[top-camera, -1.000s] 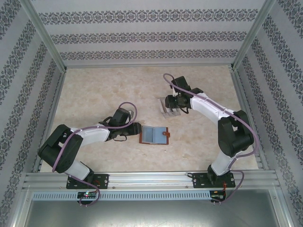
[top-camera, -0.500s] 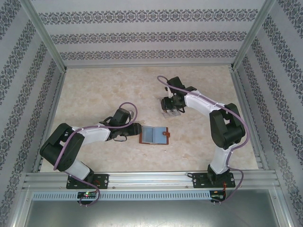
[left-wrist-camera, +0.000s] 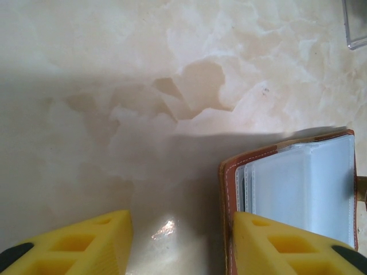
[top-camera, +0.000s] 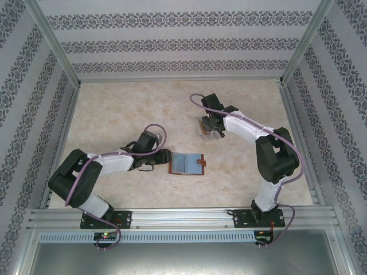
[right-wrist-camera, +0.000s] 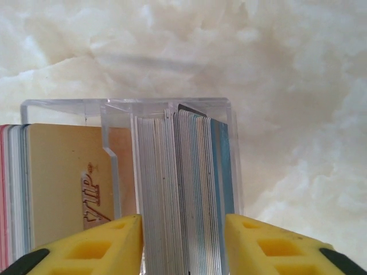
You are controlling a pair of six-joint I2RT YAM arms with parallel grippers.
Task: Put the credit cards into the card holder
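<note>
The card holder lies open at mid-table, reddish-brown with pale clear pockets. My left gripper is open at its left edge. One yellow finger rests on the holder's brown border, and bare table lies between the fingers. The credit cards stand on edge as a thick grey and bluish stack in a clear box. My right gripper reaches down over that box. Its two yellow fingers are still open above the stack.
A tan card marked VIP and several more cards fill the box's left compartment. A corner of the clear box shows far right in the left wrist view. Patterned walls and metal posts fence the marbled table.
The right gripper shifted a little over the clear box and its jaws stayed about as open as before. The left arm and the card holder have not moved.
</note>
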